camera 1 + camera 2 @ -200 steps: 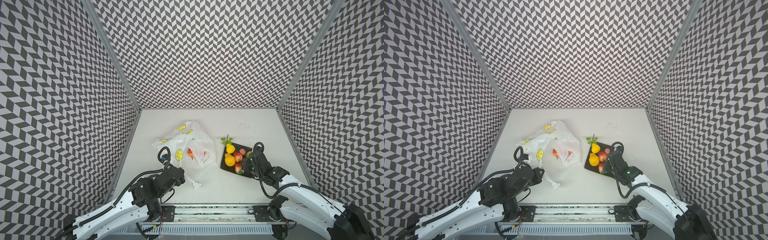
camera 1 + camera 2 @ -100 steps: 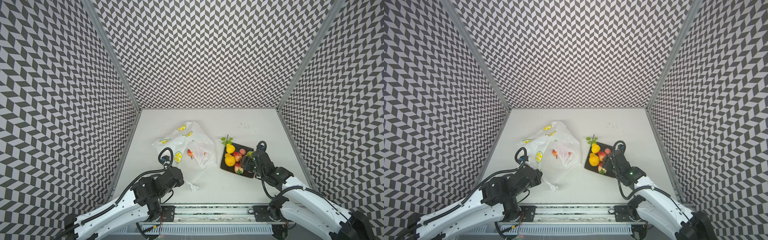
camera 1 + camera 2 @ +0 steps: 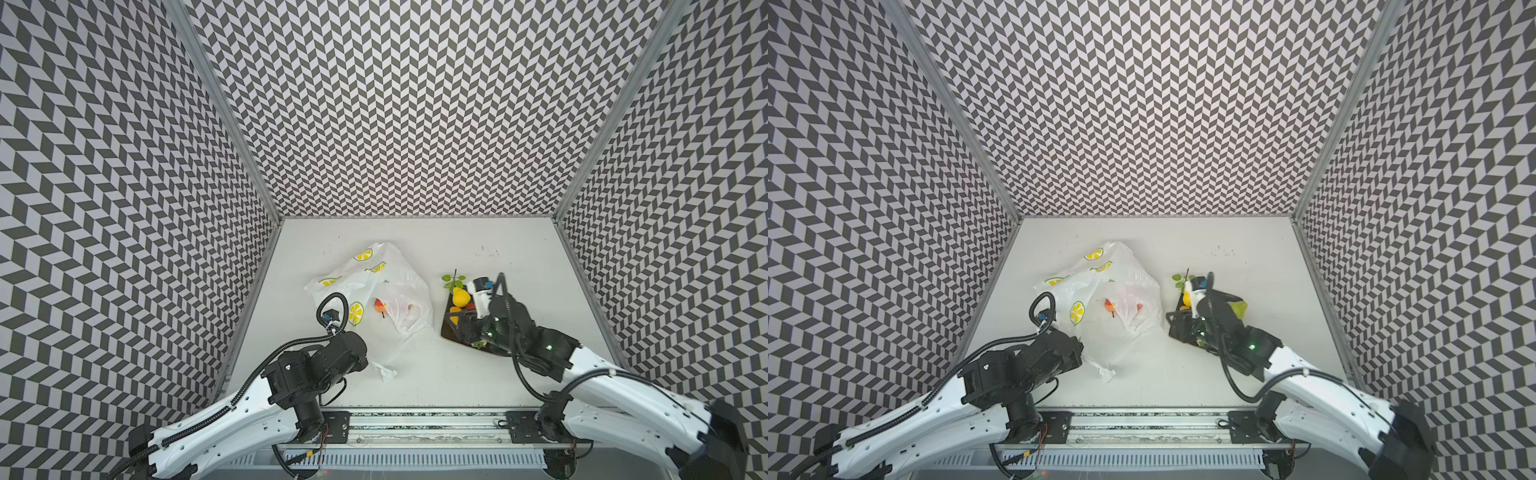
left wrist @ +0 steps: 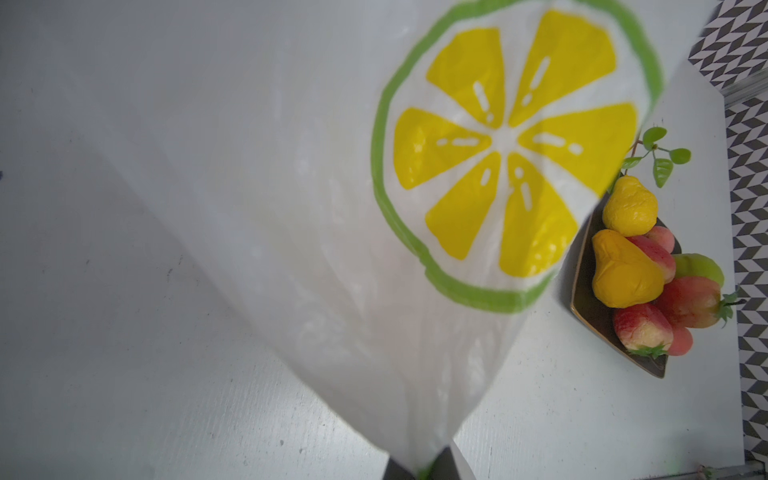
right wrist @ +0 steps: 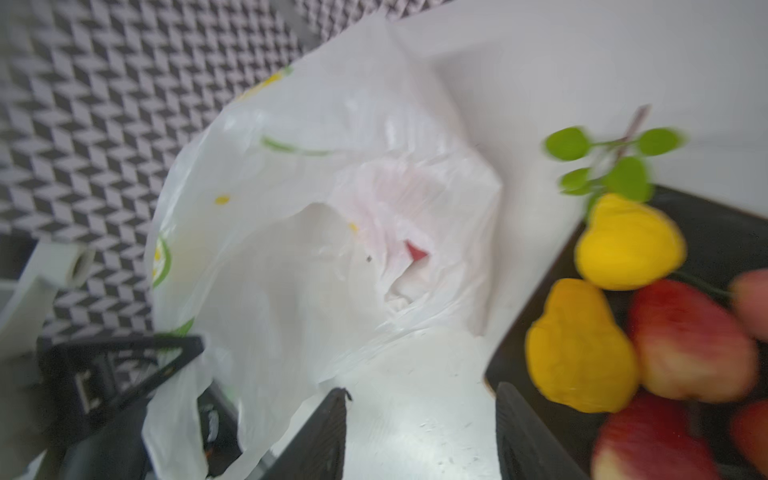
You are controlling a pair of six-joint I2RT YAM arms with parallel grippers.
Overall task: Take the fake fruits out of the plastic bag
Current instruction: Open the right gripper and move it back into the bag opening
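The plastic bag (image 3: 374,286) (image 3: 1100,291) lies crumpled left of centre, white film printed with lemon slices. My left gripper (image 3: 368,365) (image 4: 419,471) is shut on the bag's near end, and the film (image 4: 332,208) stretches away from it. A red fruit (image 3: 379,305) (image 5: 415,251) shows through the bag. More fake fruits are piled on a dark plate (image 4: 590,307): yellow pears (image 4: 629,205) (image 5: 627,241), red strawberries (image 4: 642,328) and a green apple (image 4: 698,268). My right gripper (image 3: 453,328) (image 5: 422,395) hangs open and empty over the plate's left edge, facing the bag.
The plate (image 3: 449,338) sits right of the bag, with a leafy green sprig (image 3: 451,279) at its far corner. Patterned walls close in three sides. A metal rail (image 3: 415,419) runs along the front edge.
My right gripper has swung left across the plate toward the bag, its jaws widening slightly. The left gripper keeps its hold on the bag.
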